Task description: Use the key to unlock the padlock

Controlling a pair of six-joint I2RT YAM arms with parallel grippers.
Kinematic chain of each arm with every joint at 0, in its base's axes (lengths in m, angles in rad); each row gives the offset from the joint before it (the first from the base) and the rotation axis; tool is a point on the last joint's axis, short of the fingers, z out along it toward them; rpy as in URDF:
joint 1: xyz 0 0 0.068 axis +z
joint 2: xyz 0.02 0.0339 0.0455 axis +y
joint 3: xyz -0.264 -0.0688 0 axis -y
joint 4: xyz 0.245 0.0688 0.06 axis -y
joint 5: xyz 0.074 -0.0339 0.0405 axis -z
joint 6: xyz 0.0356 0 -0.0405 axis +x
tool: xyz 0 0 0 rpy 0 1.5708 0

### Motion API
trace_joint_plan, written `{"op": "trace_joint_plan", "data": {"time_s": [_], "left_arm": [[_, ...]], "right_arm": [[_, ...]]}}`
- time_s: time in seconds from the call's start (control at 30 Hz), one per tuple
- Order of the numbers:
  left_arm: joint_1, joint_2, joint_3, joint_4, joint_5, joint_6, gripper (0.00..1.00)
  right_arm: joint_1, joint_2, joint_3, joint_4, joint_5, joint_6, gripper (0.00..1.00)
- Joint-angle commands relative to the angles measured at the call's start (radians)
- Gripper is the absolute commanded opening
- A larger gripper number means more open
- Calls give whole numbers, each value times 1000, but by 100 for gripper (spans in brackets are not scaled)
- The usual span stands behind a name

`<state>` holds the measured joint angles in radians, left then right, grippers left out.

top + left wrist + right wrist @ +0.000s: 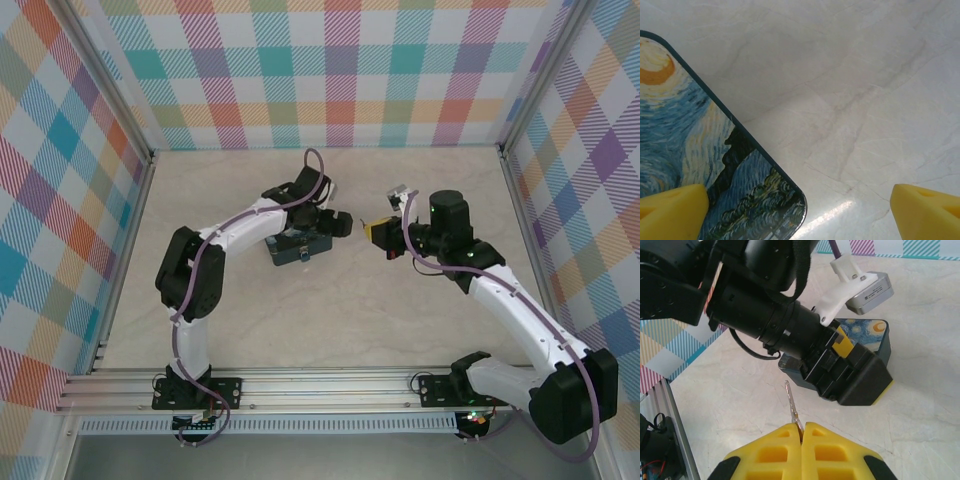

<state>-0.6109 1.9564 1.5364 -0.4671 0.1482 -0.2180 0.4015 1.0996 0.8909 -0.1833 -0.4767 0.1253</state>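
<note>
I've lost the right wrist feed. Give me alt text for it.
The right fingers are shut on a thin key, whose blade points away toward the left arm. That arm hangs over a painted tin on the pale marble table.

left tool (798, 214) over tin (690, 150) corner | open table (850, 100) beside tin

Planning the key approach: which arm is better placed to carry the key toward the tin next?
Right. The right gripper is shut on the key, its blade pointing toward the tin. The left gripper hangs open over the tin's corner, holding nothing.
</note>
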Motion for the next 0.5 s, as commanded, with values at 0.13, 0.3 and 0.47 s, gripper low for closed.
{"op": "trace_joint_plan", "data": {"time_s": [0.13, 0.3, 0.47], "left_arm": [[-54, -84, -144, 11, 102, -70, 91], [-73, -122, -184, 25, 146, -87, 89], [-77, -182, -220, 55, 168, -95, 89]], "right_arm": [[-15, -26, 16, -14, 19, -14, 1], [-16, -25, 11, -16, 22, -9, 1], [-16, -23, 3, -11, 25, -2, 1]]}}
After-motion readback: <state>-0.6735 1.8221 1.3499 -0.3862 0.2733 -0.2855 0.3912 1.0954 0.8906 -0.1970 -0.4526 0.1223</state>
